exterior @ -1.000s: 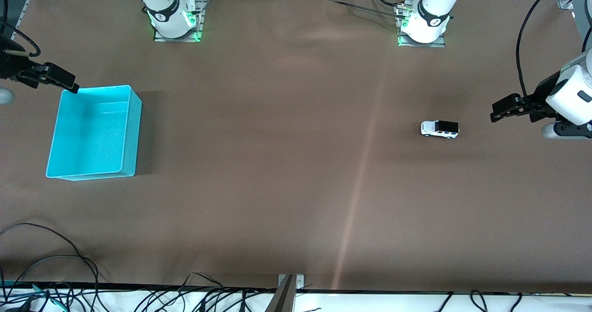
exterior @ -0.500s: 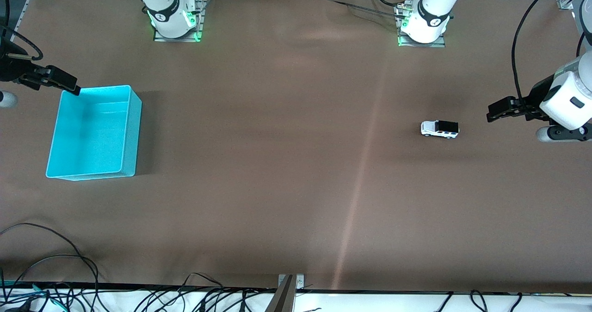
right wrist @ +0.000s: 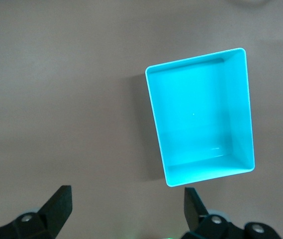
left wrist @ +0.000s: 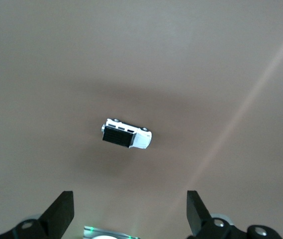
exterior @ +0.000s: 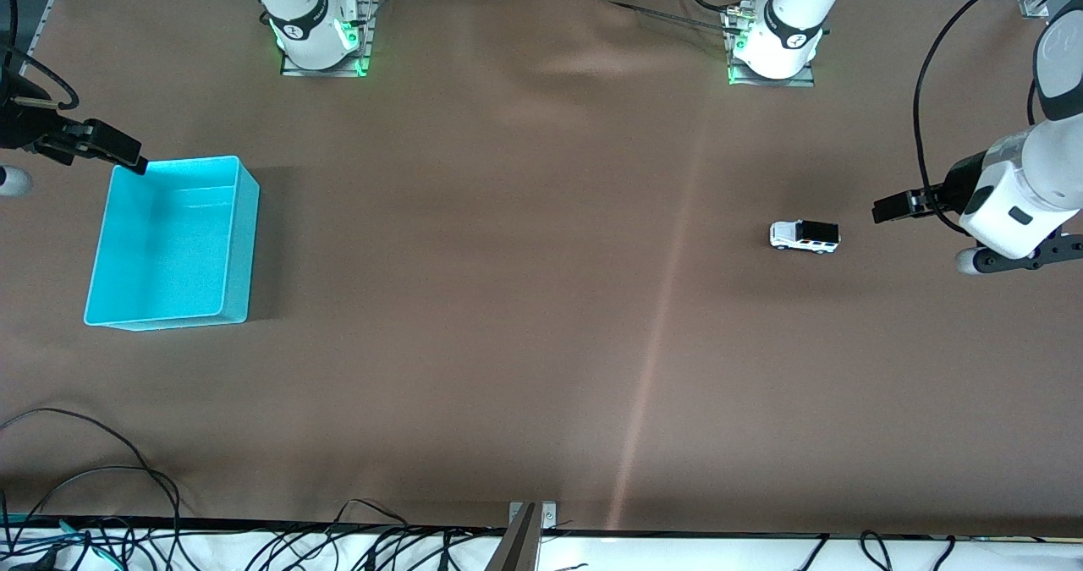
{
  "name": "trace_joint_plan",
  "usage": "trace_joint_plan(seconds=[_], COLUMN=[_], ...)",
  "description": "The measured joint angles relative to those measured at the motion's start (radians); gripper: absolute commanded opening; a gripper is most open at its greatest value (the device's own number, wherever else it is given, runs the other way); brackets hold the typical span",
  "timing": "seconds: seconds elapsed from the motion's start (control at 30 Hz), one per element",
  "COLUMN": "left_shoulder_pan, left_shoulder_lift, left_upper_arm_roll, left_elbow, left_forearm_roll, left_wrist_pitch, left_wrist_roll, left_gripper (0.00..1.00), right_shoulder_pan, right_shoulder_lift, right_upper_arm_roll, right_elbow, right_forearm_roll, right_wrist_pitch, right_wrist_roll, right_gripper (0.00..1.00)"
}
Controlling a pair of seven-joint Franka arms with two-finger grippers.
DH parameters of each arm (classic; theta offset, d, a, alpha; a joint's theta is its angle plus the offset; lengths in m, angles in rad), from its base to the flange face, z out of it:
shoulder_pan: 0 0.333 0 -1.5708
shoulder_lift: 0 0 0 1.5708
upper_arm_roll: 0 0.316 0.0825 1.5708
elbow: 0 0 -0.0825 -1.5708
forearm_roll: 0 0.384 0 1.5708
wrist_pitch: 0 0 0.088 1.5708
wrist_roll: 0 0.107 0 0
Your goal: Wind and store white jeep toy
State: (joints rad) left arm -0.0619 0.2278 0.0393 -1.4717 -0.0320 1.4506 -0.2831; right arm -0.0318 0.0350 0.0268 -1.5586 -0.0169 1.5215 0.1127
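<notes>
The white jeep toy [exterior: 805, 237] stands on its wheels on the brown table, toward the left arm's end, with its black roof showing. In the left wrist view the jeep [left wrist: 127, 135] lies apart from the fingers. My left gripper [exterior: 897, 207] hangs open and empty over bare table beside the jeep; its wrist view shows the same open gripper [left wrist: 130, 219]. The cyan bin [exterior: 161, 249] sits empty toward the right arm's end. My right gripper [exterior: 114, 152] waits open over the table just off a corner of the bin, and its wrist view shows the gripper [right wrist: 126, 214] and the bin [right wrist: 201, 119].
Both arm bases [exterior: 321, 42] [exterior: 774, 46] stand at the table edge farthest from the front camera. Loose cables [exterior: 101, 503] and a metal bracket [exterior: 531, 516] lie along the nearest edge. A wide stretch of brown table [exterior: 508, 258] separates bin and jeep.
My left gripper has slid closer to the jeep and its wrist has turned. The right gripper has drifted only slightly. The jeep and the bin have not moved.
</notes>
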Motion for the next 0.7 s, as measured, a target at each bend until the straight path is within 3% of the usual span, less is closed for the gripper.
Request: trace_joint_plan(seconds=[0.43, 0.7], left_shoulder_pan=[-0.005, -0.001], left_shoulder_lift=[0.032, 0.033], left_upper_arm_roll=[-0.006, -0.005], left_elbow=[-0.009, -0.087], left_forearm_roll=[0.000, 0.000], left_wrist_pitch=[-0.001, 0.080], left_wrist_roll=[-0.474, -0.757], left_gripper=[1.00, 1.00], right_shoulder_pan=[0.012, 0.026], right_shoulder_lift=[0.000, 0.000], right_upper_arm_roll=[0.004, 0.005], right_elbow=[0.019, 0.027], right_forearm_roll=[0.001, 0.001], right_wrist_pitch=[0.002, 0.002], right_wrist_roll=[0.000, 0.002], right_gripper=[1.00, 1.00])
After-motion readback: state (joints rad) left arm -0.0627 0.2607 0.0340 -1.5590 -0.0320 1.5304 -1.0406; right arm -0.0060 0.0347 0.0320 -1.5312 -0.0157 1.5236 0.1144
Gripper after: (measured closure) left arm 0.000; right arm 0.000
